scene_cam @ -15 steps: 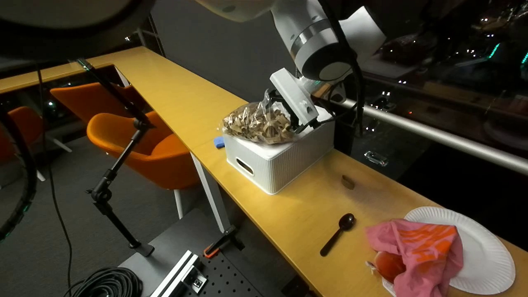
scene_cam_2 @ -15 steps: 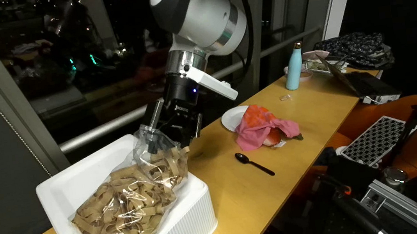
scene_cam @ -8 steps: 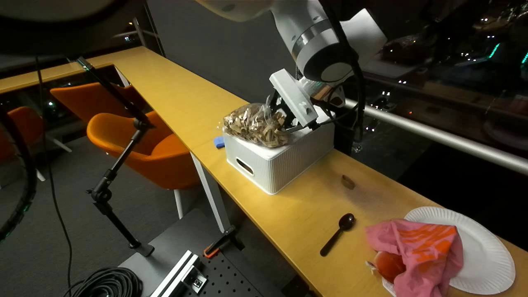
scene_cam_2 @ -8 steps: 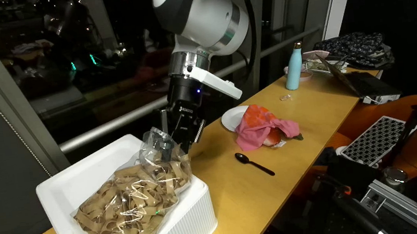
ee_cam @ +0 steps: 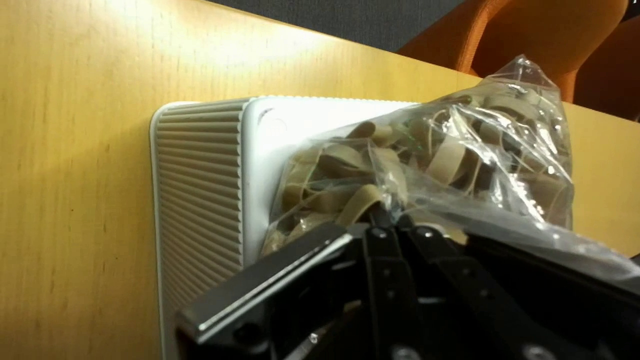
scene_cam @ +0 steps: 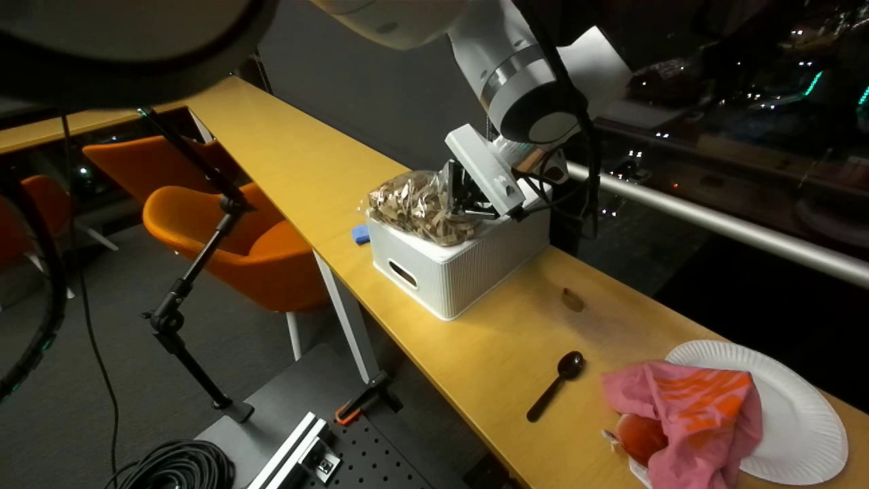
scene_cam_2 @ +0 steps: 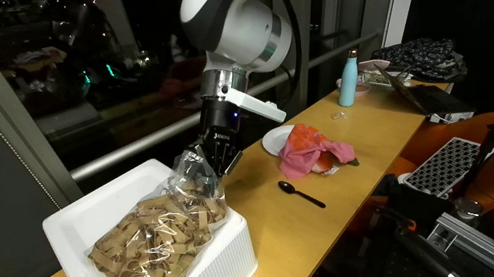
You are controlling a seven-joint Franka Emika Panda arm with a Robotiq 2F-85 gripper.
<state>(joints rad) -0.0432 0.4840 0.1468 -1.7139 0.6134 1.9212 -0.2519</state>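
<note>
A clear plastic bag (scene_cam_2: pixel 161 246) full of curled tan strips lies slanting across the white ribbed box (scene_cam_2: pixel 109 198), seen in both exterior views. At the bag's loose upper end, my gripper (ee_cam: pixel 394 220) is shut, and its fingertips are closed at a tan strip, with clear film around them, in the wrist view. The strip (ee_cam: pixel 361 201) curls right beside the tips. In an exterior view the gripper (scene_cam: pixel 470 198) sits low over the box, tilted, and the bag (scene_cam: pixel 417 204) rests against it. The film partly covers the fingertips there.
Along the table lie a brown strip (scene_cam: pixel 572 299), a dark spoon (scene_cam: pixel 557 386), a pink and orange cloth (scene_cam: pixel 706 407) over a red object, and a white plate (scene_cam: pixel 801 421). Farther off stand a blue bottle (scene_cam_2: pixel 348 81) and a laptop (scene_cam_2: pixel 428 94). A metal rail (scene_cam: pixel 719 221) runs by the window.
My gripper has come down slightly, and its jaws have gone from wide apart to shut at a tan strip in the bag. The bag has shifted only a little on the box.
</note>
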